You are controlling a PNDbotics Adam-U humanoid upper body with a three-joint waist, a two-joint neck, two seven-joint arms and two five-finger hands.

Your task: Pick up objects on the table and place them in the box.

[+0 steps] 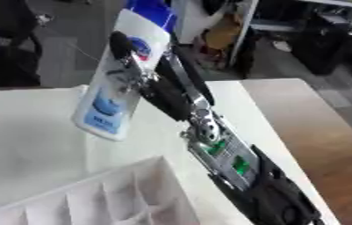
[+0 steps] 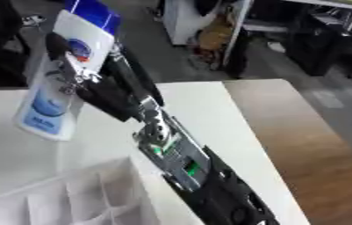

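Your right hand (image 1: 136,72) has the bottle (image 1: 121,74): dark fingers (image 1: 120,44) curl over its front face near the round blue-and-red logo, and the rest of the hand sits behind and to the right of the bottle body. So that's a wrap grip around the upper-middle section, not a fingertip pinch at the end. The arm (image 1: 224,154) runs in from the lower right corner, silver and green at the wrist section, black further down.

The bottle is off the surface (image 1: 25,145), held in the air above its far part and above and beyond the box (image 1: 109,197). No contact with either.

Orientation: long axis close to upright, tilted. The blue cap (image 2: 94,13) end is up and leans to your right and away; the flat base end with the light blue label (image 1: 105,112) is down and toward your left. The label side faces the camera.

The box is the white divided tray at the lower left, with several compartments showing; the bottle's base hangs clear above and just behind its far rim. I can't tell which compartment it lines up with.

Your left hand isn't in either view.

To the right of the white surface there is a brown wood-tone strip (image 1: 325,140).
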